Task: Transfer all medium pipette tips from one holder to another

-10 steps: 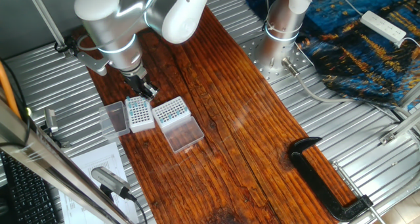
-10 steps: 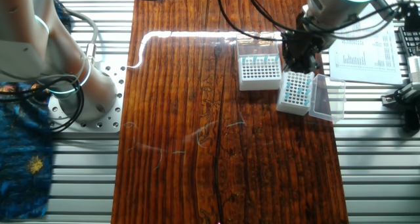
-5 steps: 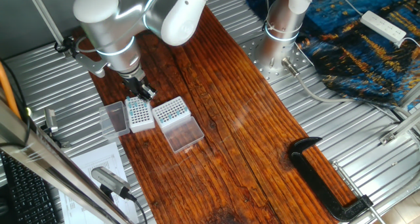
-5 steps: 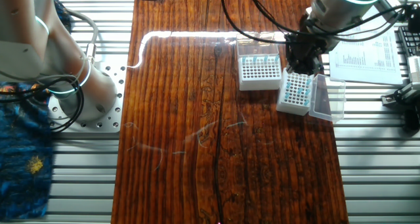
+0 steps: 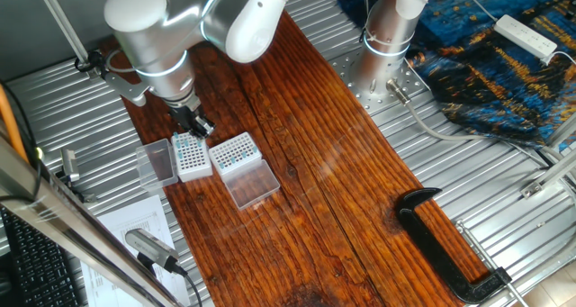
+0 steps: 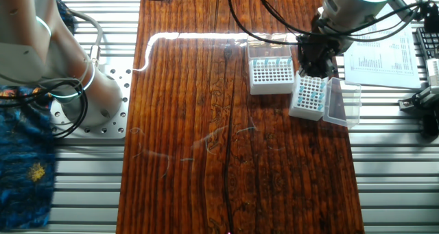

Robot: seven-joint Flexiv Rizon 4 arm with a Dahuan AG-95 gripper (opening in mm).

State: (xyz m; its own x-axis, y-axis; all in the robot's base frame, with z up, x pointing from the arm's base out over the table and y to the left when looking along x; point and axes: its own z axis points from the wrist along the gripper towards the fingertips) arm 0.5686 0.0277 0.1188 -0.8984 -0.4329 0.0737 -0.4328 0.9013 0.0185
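Note:
The white-sided holder stands on the wooden table with its smoky lid folded open. Medium pipette tips show as teal dots in its grid. Right beside it is the clear-sided holder, with its clear lid lying open. A few of its holes near one edge show teal. My gripper points down over the far end of the white-sided holder. The dark fingers sit close together. Their gap, and anything in it, is too small to make out.
Printed paper sheets lie beside the racks, past the wooden board's edge. A black clamp rests at the board's other end. The arm's base is bolted to the metal table beside the wood. A blue patterned cloth lies behind it.
The gripper has shifted only a few pixels above the white-sided holder. Both racks and lids stay where they were.

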